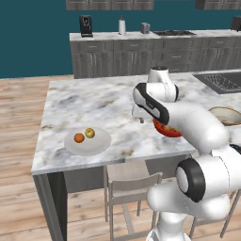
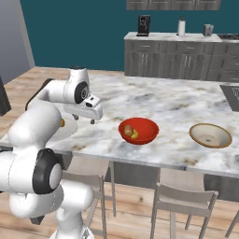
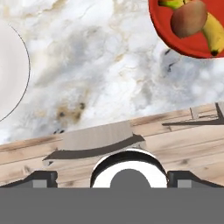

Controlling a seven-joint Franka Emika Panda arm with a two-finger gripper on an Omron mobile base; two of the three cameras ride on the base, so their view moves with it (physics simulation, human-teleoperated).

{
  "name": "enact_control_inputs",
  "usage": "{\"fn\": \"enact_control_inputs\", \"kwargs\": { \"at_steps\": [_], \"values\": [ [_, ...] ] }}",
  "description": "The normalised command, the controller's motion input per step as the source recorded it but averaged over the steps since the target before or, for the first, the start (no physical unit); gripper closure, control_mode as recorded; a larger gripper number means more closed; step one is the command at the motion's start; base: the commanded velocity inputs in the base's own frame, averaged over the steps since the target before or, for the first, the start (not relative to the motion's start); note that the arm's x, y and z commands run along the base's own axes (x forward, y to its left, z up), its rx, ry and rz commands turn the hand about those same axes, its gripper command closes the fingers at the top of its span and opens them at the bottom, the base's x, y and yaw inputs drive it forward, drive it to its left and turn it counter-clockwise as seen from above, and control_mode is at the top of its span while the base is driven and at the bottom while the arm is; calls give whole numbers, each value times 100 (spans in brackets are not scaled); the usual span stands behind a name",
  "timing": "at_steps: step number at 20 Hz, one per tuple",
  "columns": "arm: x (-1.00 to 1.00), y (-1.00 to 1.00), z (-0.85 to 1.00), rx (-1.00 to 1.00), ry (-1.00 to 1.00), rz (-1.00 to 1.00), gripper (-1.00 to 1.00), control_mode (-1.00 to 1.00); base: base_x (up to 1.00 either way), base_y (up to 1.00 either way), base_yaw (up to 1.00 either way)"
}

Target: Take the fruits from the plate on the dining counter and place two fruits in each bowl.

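Note:
The plate (image 1: 96,146) lies at the near left of the dining counter (image 1: 103,101) and carries the small orange (image 1: 79,138) and the yellow-green apple (image 1: 90,133). Further right, the red bowl (image 2: 144,132) holds the red-orange apple (image 2: 127,129) and the banana (image 2: 135,135); the hand view shows this bowl (image 3: 164,26) with the apple (image 3: 189,19) and banana (image 3: 213,34). The tan bowl (image 2: 210,135) at the right looks empty. My gripper (image 2: 85,119) hangs open over bare marble between plate and red bowl, holding nothing. The plate's edge (image 3: 11,70) is at the hand view's left.
Stools (image 2: 184,200) stand along the counter's near edge, one of them (image 1: 132,181) right below the gripper. A dark sink (image 1: 221,81) is set into the counter's far right. A long back counter (image 1: 155,52) carries a coffee machine (image 1: 85,25).

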Motion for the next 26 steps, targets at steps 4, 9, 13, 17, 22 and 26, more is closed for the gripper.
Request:
{"fn": "enact_control_inputs", "kwargs": {
  "at_steps": [4,9,13,17,22,26],
  "values": [
    [-13,100,0,3,0,0,-100,-100,0,0,0],
    [0,89,0,8,0,8,-100,-100,0,0,0],
    [2,84,-3,2,0,18,-100,-100,0,0,0],
    [1,67,-7,0,0,25,-100,-100,0,0,0],
    [19,56,-9,0,0,21,-100,-100,0,0,0],
    [39,22,-25,0,0,4,-100,-100,0,0,0]
  ]
}}
